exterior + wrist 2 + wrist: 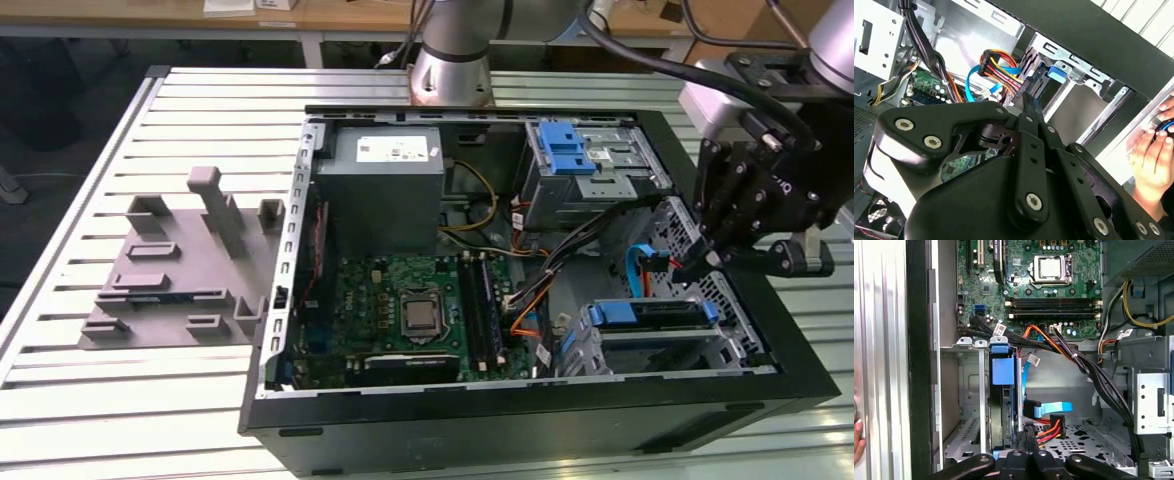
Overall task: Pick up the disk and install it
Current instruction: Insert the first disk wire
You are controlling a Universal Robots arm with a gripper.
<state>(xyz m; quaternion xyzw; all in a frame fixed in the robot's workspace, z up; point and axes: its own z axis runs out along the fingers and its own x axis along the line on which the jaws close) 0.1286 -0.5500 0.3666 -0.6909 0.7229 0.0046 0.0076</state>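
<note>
The disk [650, 316] stands on edge in the drive cage at the case's front corner on the exterior view's right, its blue frame facing up. The first wrist view shows it edge-on, the disk [1003, 412] slotted between the cage's metal rails under its blue frame tab. My gripper [695, 266] hangs just above and behind that cage, beside the blue data cable. Its fingertips are pressed together with nothing between them, and the gripper [1027, 436] tip sits next to the disk's connector end. In the second wrist view the gripper [1030, 102] points towards the cage.
The open black case [534, 420] holds a motherboard [414, 310], a grey power-supply box [383, 190] and an upper cage with a blue latch [574, 150]. Cable bundles [1089, 370] cross beside the cage. A person's hand [1153, 157] rests outside the case wall. A grey fixture [180, 265] lies on the table.
</note>
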